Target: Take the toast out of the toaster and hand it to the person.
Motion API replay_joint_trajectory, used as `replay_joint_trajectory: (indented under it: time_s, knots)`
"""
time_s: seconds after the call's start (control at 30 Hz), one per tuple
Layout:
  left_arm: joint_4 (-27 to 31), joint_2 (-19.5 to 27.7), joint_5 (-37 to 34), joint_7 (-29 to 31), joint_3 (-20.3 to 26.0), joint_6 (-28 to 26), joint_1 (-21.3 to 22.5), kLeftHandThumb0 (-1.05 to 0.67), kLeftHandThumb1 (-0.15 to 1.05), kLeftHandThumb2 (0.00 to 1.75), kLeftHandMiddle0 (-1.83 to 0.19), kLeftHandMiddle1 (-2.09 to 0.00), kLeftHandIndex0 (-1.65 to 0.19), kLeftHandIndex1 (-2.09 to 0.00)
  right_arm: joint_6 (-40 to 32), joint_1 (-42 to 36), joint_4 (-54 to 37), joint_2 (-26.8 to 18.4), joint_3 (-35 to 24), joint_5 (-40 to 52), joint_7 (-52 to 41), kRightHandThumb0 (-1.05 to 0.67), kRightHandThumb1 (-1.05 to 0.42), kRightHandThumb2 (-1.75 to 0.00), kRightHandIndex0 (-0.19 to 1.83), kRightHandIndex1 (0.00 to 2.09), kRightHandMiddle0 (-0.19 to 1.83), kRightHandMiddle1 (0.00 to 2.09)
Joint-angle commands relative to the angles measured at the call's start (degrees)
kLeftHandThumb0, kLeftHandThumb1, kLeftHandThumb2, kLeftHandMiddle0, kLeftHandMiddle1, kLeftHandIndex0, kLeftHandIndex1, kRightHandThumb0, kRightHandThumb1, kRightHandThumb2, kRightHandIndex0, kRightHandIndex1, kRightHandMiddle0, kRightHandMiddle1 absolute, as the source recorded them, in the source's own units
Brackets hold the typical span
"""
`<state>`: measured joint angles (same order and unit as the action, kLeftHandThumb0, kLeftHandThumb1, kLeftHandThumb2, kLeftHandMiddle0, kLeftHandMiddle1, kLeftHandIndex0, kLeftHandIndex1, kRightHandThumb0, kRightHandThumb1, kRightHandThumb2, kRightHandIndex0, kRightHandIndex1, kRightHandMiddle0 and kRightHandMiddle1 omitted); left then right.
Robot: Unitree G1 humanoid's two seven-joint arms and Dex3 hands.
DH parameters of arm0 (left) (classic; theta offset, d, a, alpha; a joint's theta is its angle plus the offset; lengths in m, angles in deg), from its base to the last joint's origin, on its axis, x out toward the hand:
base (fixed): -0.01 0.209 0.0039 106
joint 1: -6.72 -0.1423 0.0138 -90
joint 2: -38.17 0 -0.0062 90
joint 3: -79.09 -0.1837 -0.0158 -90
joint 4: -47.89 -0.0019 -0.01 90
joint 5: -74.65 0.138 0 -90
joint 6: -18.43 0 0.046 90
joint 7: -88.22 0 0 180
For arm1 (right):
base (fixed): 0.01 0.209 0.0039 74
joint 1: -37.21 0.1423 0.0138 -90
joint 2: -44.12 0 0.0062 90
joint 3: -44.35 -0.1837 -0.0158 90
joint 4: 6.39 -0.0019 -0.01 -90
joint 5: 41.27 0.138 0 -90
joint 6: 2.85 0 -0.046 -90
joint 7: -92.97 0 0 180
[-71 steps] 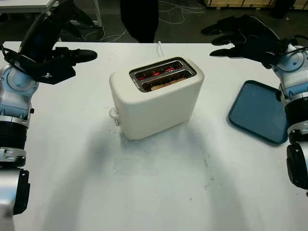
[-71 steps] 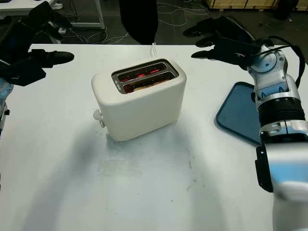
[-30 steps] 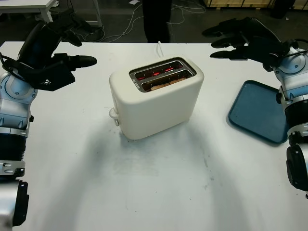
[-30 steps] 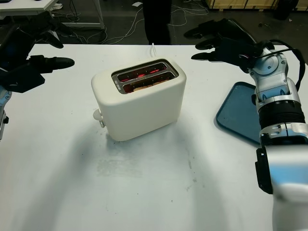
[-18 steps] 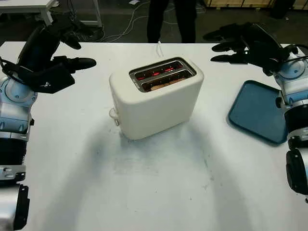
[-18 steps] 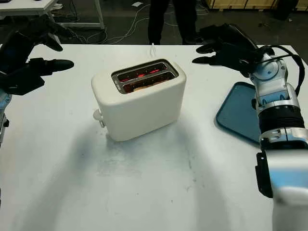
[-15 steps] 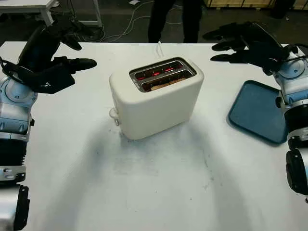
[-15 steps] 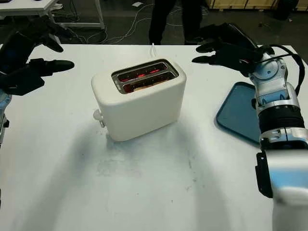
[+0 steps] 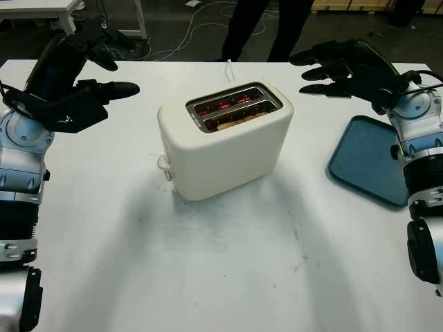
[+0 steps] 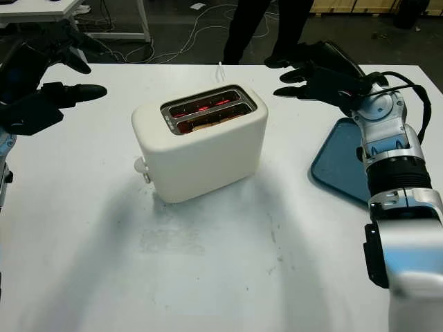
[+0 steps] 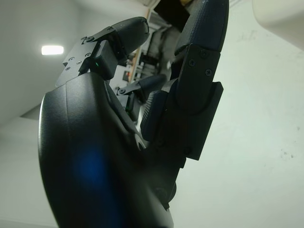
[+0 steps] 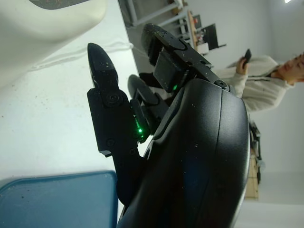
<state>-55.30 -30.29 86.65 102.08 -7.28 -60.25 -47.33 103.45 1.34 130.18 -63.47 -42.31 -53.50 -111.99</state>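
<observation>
Left hand (image 9: 76,97): raised above the bench (image 9: 221,277) well to the left of the toaster (image 9: 225,142), partly open, holding nothing. Right hand (image 10: 325,72): raised to the right of the toaster, above the far edge of the blue tray (image 9: 370,162), wide and likewise holding nothing. Toast (image 9: 235,119) sits down in the near slot; elements glow red. A person's legs (image 9: 266,28) stand beyond the bench.

floor (image 9: 180,28): dark, cables (image 9: 208,14) strewn | white desk (image 9: 41,8) far left | ceiling light (image 11: 52,50) lit
</observation>
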Motion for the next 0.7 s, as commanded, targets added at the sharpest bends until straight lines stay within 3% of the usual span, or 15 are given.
replay_joint_trajectory:
  time_s: [0.0,0.67]
  knots:
    - [-0.16,0.03,-0.34,0.48,0.19,0.49,-0.66,-0.80,0.88,0.00,-0.35,-1.24,-0.27,-1.08,0.65,0.17,0.47,0.09,-0.04,0.31,0.38,-0.35,-0.89,0.00,0.78,0.01,0.70,0.01]
    - [0.33,-0.03,-0.01,0.62,0.22,-0.12,-1.17,-0.82,0.90,0.01,-0.34,-1.23,-0.26,-1.07,-0.69,0.17,-0.65,0.00,0.39,-0.21,0.38,-0.34,-0.90,0.00,0.78,0.01,0.69,0.00]
